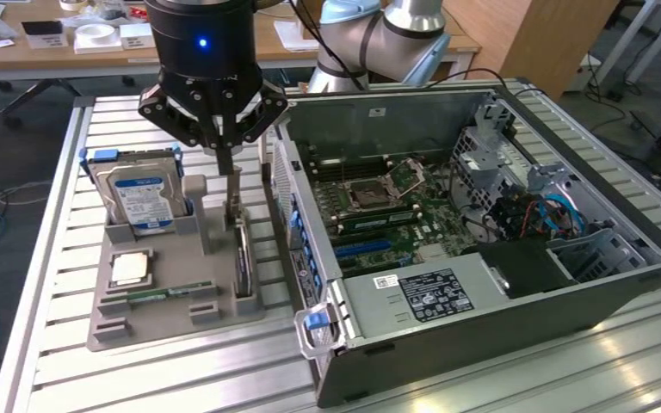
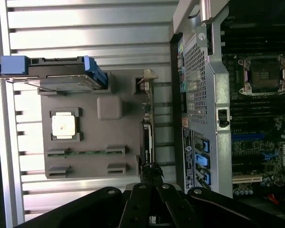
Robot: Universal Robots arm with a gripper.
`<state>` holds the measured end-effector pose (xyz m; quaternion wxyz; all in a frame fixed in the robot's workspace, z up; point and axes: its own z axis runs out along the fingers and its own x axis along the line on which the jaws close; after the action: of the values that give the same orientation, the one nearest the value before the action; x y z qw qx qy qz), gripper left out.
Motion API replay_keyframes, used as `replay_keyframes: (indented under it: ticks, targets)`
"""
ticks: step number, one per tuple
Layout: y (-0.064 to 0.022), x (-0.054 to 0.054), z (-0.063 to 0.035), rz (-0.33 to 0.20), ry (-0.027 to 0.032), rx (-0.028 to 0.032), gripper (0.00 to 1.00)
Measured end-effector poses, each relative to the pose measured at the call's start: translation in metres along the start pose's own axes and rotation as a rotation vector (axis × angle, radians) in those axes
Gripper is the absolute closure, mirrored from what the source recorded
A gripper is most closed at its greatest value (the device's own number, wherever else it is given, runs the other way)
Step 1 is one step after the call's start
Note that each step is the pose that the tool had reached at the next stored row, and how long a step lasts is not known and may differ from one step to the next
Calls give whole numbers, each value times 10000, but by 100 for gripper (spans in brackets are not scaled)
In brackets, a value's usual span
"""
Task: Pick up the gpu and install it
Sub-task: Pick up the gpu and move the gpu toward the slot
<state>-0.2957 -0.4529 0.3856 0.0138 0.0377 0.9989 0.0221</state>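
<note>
Currently pick-up step: gripper [image 1: 225,166] pinched shut and empty above gpu [image 1: 242,251], card upright in slot at tray [image 1: 158,320] edge nearest computer case [image 1: 480,337]; clearing slot calls for straight vertical pull

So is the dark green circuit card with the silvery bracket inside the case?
Out: the gpu stands on edge in the grey tray.

The thin, dark gpu [image 1: 240,245] stands upright on its edge.
</note>
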Motion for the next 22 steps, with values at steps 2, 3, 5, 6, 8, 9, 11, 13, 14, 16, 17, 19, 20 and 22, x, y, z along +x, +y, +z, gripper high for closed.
replay_keyframes:
  ticks: [2,3,5,6,8,9,11,13,14,16,17,19,20,22]
  targets:
    - [0,0,0,0,0,0,89]
    - [0,0,0,-1,0,0,89]
    - [0,0,0,0,0,-1,89]
    - [0,0,0,0,0,0,89]
    - [0,0,0,0,0,0,89]
    - [0,0,0,0,1,0,89]
    - [0,0,0,0,0,0,83]
    - [0,0,0,0,0,-1,71]
    - [0,0,0,0,0,0,71]
    - [0,0,0,0,0,0,59]
    - [0,0,0,0,0,0,59]
    - [0,0,0,0,0,0,53]
    - [0,0,0,-1,0,0,53]
    - [-1,1,7,0,0,-2,53]
